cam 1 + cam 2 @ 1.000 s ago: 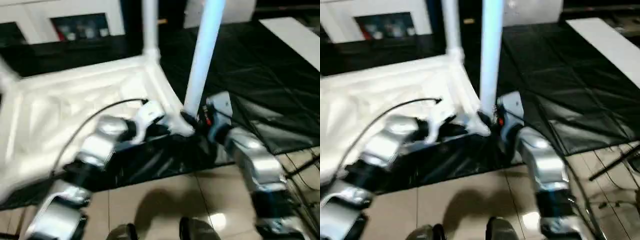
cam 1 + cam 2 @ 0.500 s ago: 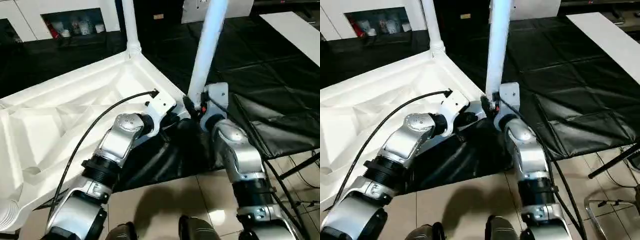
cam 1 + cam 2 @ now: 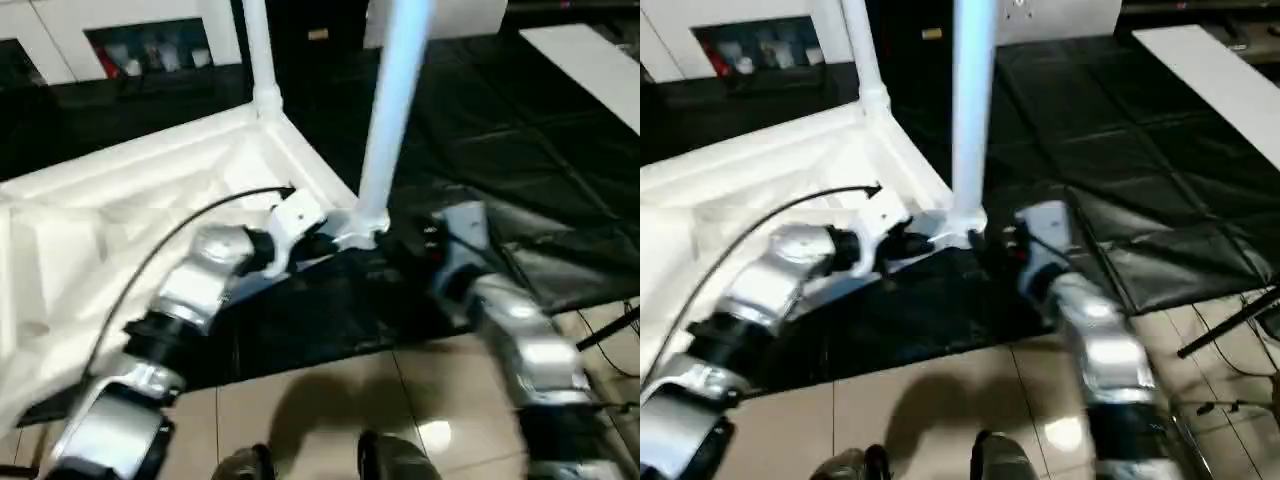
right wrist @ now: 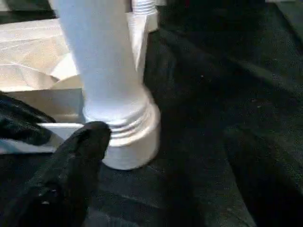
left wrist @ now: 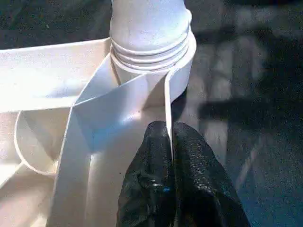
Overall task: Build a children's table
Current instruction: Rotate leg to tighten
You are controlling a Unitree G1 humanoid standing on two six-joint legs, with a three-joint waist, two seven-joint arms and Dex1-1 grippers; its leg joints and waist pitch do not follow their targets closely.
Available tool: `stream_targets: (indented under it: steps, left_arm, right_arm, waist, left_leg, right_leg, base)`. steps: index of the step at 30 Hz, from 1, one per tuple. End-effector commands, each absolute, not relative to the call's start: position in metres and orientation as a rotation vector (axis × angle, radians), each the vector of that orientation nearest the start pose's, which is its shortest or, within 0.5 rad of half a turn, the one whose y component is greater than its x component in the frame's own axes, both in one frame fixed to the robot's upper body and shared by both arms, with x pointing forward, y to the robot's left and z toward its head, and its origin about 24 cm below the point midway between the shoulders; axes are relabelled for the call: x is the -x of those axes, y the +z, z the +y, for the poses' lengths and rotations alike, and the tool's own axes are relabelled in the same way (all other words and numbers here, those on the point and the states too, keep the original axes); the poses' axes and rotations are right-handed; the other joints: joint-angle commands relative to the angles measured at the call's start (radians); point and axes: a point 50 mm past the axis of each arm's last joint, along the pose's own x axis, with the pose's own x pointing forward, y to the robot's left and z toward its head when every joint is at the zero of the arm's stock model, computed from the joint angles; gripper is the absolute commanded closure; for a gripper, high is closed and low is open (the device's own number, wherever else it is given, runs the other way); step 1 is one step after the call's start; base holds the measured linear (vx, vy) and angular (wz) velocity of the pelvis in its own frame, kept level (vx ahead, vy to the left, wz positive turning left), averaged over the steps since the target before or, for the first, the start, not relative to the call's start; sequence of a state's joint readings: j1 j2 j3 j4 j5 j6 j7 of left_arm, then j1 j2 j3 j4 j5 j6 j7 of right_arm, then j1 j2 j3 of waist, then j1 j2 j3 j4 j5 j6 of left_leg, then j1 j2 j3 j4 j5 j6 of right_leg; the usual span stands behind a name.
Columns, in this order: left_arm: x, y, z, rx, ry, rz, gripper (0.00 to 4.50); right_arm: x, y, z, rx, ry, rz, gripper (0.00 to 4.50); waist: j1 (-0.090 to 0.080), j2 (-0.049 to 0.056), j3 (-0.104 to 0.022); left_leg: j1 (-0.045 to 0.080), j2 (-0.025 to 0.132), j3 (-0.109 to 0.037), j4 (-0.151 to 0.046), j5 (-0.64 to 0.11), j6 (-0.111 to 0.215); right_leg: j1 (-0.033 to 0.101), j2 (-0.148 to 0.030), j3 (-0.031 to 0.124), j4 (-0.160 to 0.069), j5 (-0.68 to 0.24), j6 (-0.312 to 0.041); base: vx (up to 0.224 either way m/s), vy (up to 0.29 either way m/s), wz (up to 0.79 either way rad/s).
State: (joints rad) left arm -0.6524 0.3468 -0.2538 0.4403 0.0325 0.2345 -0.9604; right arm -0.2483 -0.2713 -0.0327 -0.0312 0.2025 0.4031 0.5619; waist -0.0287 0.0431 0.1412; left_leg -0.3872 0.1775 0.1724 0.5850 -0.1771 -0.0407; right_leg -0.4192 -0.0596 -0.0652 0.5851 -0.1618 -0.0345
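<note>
The children's table top [image 3: 120,210] lies upside down, white and ribbed, on the black cover. Two white legs stand in its corner sockets: a near leg [image 3: 390,110] and a far leg [image 3: 258,50]. My left gripper [image 5: 169,130] is shut on the thin rim wall [image 5: 166,94] just beside the near socket [image 5: 151,52]; it also shows in the head view as the left gripper [image 3: 318,240]. My right gripper [image 4: 165,135] stands open, its fingers [image 4: 80,156] spread wide, a little short of the near leg's base [image 4: 128,137] and touching nothing. From above, the right gripper [image 3: 408,248] sits just right of that base.
The black cover [image 3: 520,130] stretches right and back. A white board [image 3: 590,60] lies at the far right, a white shelf [image 3: 150,45] stands behind. Tiled floor [image 3: 330,400] runs along the near edge, with thin metal stand legs [image 3: 1230,330] at the right.
My right gripper has opened and drawn back to the right, away from the near leg's base. The left gripper still pinches the rim. The head camera has shifted.
</note>
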Motion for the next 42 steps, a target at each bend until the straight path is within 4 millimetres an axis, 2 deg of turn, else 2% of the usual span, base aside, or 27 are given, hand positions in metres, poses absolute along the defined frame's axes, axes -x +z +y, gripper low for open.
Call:
stream_targets:
  steps: [1,3,6,8,10,14,20,27,31,32,34,36,39,40,42]
  left_arm:
    - [-0.334,0.087,0.128,-0.486,-1.125,0.339,4.5]
    - [-0.334,0.086,0.133,-0.462,-1.105,0.368,4.5]
    - [-0.338,0.085,0.133,-0.353,-1.015,0.392,4.5]
    - [-0.339,0.084,0.132,-0.344,-1.013,0.39,4.06]
    - [-0.339,0.083,0.131,-0.35,-1.013,0.387,3.96]
    - [-0.339,0.078,0.13,-0.374,-0.994,0.392,3.52]
    - [-0.34,0.078,0.133,-0.351,-0.982,0.415,3.52]
    - [-0.338,0.075,0.131,-0.358,-1.02,0.419,4.22]
    - [-0.335,0.076,0.128,-0.399,-1.074,0.398,4.44]
    - [-0.328,0.077,0.125,-0.437,-1.188,0.356,4.44]
    - [-0.327,0.077,0.124,-0.443,-1.214,0.353,4.44]
    - [-0.325,0.078,0.123,-0.463,-1.26,0.339,4.44]
    - [-0.314,0.076,0.123,-0.514,-1.434,0.364,4.44]
    - [-0.312,0.076,0.123,-0.527,-1.476,0.375,4.44]
    - [-0.309,0.076,0.123,-0.547,-1.529,0.375,4.44]
  right_arm:
    - [-0.277,0.087,-0.156,0.052,0.722,0.164,0.05]
    - [-0.271,0.087,-0.156,0.088,0.791,0.17,0.05]
    - [-0.269,0.087,-0.154,0.09,0.815,0.159,0.05]
    - [-0.269,0.087,-0.153,0.091,0.818,0.157,0.0]
    - [-0.269,0.088,-0.151,0.09,0.824,0.156,0.0]
    - [-0.267,0.09,-0.144,0.093,0.878,0.152,0.0]
    - [-0.266,0.09,-0.141,0.101,0.896,0.15,0.0]
    - [-0.266,0.089,-0.143,0.111,0.892,0.155,0.0]
    - [-0.27,0.091,-0.146,0.119,0.874,0.147,0.0]
    - [-0.273,0.093,-0.149,0.144,0.879,0.14,0.0]
    - [-0.273,0.093,-0.149,0.156,0.893,0.14,0.0]
    - [-0.274,0.094,-0.151,0.187,0.921,0.14,0.0]
    - [-0.277,0.099,-0.158,0.223,1.024,0.14,0.0]
    - [-0.276,0.101,-0.159,0.23,1.077,0.145,0.0]
    - [-0.274,0.103,-0.16,0.231,1.155,0.155,0.0]
  waist:
    - [0.009,-0.003,-0.085]
    - [0.015,-0.003,-0.087]
    - [0.017,-0.006,-0.078]
    - [0.016,-0.007,-0.078]
    - [0.016,-0.009,-0.078]
    - [0.017,-0.011,-0.081]
    - [0.02,-0.011,-0.085]
    - [0.02,-0.011,-0.082]
    - [0.018,-0.01,-0.086]
    - [0.019,-0.009,-0.088]
    - [0.019,-0.005,-0.091]
    - [0.021,-0.008,-0.094]
    - [0.03,-0.009,-0.095]
    - [0.032,-0.008,-0.093]
    - [0.04,-0.004,-0.088]
  left_leg:
    - [0.013,0.045,-0.014,-0.057,-0.101,0.141]
    - [0.015,0.046,-0.013,-0.056,-0.098,0.142]
    - [0.016,0.045,-0.013,-0.059,-0.145,0.116]
    - [0.017,0.044,-0.013,-0.059,-0.168,0.1]
    - [0.015,0.044,-0.015,-0.06,-0.163,0.097]
    - [0.012,0.041,-0.015,-0.058,-0.147,0.107]
    - [0.011,0.042,-0.014,-0.056,-0.123,0.117]
    - [0.012,0.041,-0.015,-0.057,-0.144,0.108]
    - [0.01,0.041,-0.016,-0.056,-0.13,0.11]
    - [0.011,0.042,-0.017,-0.056,-0.119,0.116]
    - [0.014,0.044,-0.015,-0.054,-0.092,0.126]
    - [0.01,0.043,-0.014,-0.051,-0.063,0.147]
    - [0.013,0.045,-0.013,-0.05,-0.063,0.163]
    - [0.013,0.045,-0.012,-0.05,-0.066,0.161]
    - [0.021,0.051,-0.01,-0.052,-0.104,0.15]
  right_leg:
    - [0.073,-0.074,0.052,-0.059,-0.13,-0.242]
    - [0.072,-0.077,0.052,-0.056,-0.115,-0.25]
    - [0.065,-0.078,0.05,-0.065,-0.213,-0.251]
    - [0.064,-0.078,0.05,-0.071,-0.263,-0.234]
    - [0.064,-0.077,0.05,-0.071,-0.273,-0.221]
    - [0.065,-0.077,0.051,-0.072,-0.264,-0.209]
    - [0.066,-0.078,0.051,-0.068,-0.229,-0.218]
    - [0.064,-0.077,0.05,-0.071,-0.26,-0.209]
    - [0.067,-0.077,0.05,-0.068,-0.236,-0.208]
    - [0.066,-0.078,0.051,-0.067,-0.211,-0.214]
    - [0.066,-0.077,0.052,-0.058,-0.148,-0.233]
    - [0.073,-0.079,0.052,-0.05,-0.086,-0.252]
    - [0.073,-0.081,0.051,-0.05,-0.087,-0.264]
    - [0.073,-0.079,0.052,-0.05,-0.093,-0.263]
    - [0.067,-0.08,0.053,-0.055,-0.143,-0.261]
  base:
    - [0.0,0.0,0.0]
    - [0.0,0.0,0.0]
    - [0.0,0.0,0.0]
    - [0.0,0.0,0.0]
    - [0.0,0.0,0.0]
    - [0.0,0.0,0.0]
    - [0.0,0.0,0.0]
    - [0.0,0.0,0.0]
    - [0.0,0.0,0.0]
    - [0.0,0.0,0.0]
    - [0.0,0.0,0.0]
    - [0.0,0.0,0.0]
    - [0.0,0.0,0.0]
    - [0.0,0.0,0.0]
    - [0.0,0.0,0.0]
